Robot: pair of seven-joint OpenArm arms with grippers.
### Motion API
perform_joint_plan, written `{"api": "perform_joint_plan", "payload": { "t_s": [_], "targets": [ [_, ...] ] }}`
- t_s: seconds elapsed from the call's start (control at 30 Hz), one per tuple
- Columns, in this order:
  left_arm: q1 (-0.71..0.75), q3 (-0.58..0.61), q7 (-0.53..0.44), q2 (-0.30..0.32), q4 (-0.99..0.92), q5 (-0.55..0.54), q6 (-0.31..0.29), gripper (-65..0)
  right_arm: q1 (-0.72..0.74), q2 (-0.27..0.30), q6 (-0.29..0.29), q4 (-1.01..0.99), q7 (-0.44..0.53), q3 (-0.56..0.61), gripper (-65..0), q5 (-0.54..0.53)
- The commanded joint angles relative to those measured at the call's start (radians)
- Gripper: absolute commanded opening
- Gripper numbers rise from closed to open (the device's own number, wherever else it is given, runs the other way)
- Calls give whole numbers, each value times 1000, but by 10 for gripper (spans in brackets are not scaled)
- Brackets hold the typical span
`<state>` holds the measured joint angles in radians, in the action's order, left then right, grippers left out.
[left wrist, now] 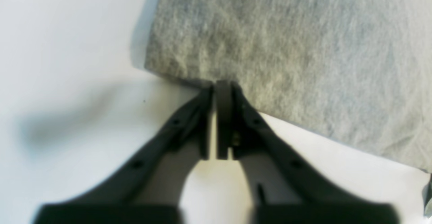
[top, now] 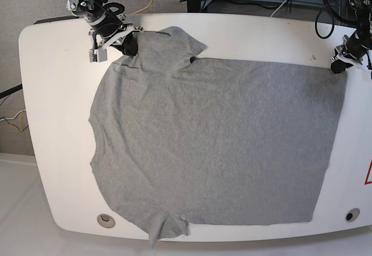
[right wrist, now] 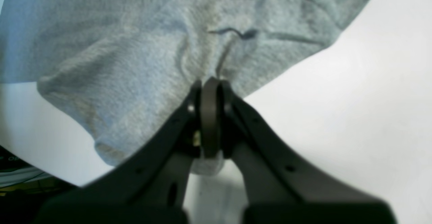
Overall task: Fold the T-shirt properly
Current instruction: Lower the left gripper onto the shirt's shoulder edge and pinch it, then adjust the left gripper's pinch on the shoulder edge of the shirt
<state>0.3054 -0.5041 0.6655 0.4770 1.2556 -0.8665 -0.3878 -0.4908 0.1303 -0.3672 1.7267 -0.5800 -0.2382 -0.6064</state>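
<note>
The grey T-shirt [top: 215, 145] lies spread flat across most of the white table [top: 52, 93], the right gripper [right wrist: 210, 92] at the base view's upper left pinching bunched cloth by a sleeve, the left gripper [left wrist: 222, 86] at the upper right clamped on the hem corner.

T-shirts: one, the grey T-shirt [top: 215, 145]
Tables: one, the white table [top: 52, 122]
Grippers: two, the right gripper [top: 129, 43] and the left gripper [top: 337, 67]
Round holes in the table's near edge: two, one hole [top: 105, 220] and another hole [top: 350, 215]
</note>
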Motion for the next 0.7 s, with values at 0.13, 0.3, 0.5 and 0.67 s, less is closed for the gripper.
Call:
{"api": "perform_joint_plan", "payload": {
  "t_s": [0.13,0.3,0.5,0.67],
  "targets": [
    [-21,-10,35,31,6,-11,-24,-366,-2,7,-6,8,11,-3,-650,-10],
    [-57,11,62,32,-21,-20,-86,-347,-2,7,-2,4,12,0,-649,-6],
    [-74,25,58,31,-40,-15,-88,-399,-2,7,-2,4,13,0,-648,-9],
    [-82,42,48,30,-58,1,-78,-362,0,7,-5,3,14,0,-647,-8]
  ]
}}
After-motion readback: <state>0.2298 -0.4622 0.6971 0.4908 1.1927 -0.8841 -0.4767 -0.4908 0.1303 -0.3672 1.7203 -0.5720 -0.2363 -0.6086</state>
